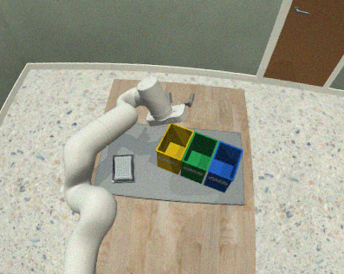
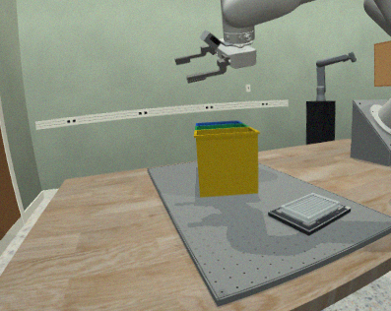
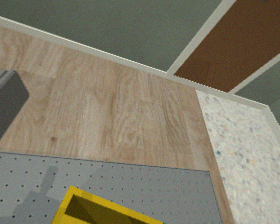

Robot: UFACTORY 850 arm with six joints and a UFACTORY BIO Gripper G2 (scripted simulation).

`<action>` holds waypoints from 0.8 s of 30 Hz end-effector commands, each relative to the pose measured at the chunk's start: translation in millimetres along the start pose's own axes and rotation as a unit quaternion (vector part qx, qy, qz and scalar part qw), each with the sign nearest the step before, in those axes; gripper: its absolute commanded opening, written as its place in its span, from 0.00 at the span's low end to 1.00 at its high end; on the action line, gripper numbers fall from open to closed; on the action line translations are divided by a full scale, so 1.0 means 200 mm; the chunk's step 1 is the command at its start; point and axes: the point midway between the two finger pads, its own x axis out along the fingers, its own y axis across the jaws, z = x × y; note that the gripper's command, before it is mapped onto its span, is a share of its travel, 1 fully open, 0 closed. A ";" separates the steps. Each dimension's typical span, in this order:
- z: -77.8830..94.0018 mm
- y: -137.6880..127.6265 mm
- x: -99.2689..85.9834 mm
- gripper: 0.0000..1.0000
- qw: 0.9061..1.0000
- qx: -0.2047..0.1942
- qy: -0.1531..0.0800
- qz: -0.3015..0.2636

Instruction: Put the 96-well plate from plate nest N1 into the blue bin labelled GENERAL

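Looking at this from across the room, the claw [image 1: 181, 95] [image 2: 182, 70] is spread wide open with nothing in it, hanging in the air above the bin tops and touching nothing; one finger [image 3: 8, 107] pokes into the wrist view. The 96-well plate [image 1: 123, 168] [image 2: 312, 206] is sitting flat in its nest [image 1: 125, 181] [image 2: 289, 219], over on the left. Right of it are the yellow bin [image 1: 168, 165] [image 2: 228, 164] [image 3: 66, 215], then green [image 1: 192, 171] [image 2: 225, 126], then blue [image 1: 236, 166] [image 2: 220, 122], all upright and packed tight, so yellow and green stand between plate and blue. There's open room between nest and yellow, and the grey mat [image 1: 150, 188] [image 2: 220, 276] [image 3: 141, 182] stops short of the table's [image 1: 172, 234] [image 2: 101, 221] [image 3: 96, 115] far edge.
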 end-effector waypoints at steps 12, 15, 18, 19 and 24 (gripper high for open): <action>0.01 0.00 0.00 1.00 1.000 0.000 -0.001 0.000; 0.01 0.00 0.00 1.00 1.000 0.000 -0.001 0.000; 0.01 0.00 0.00 0.37 1.000 0.000 -0.001 0.000; 0.00 0.00 -0.02 0.37 1.000 0.015 -0.007 0.003; -0.10 0.02 -0.08 0.37 0.998 0.052 -0.002 0.028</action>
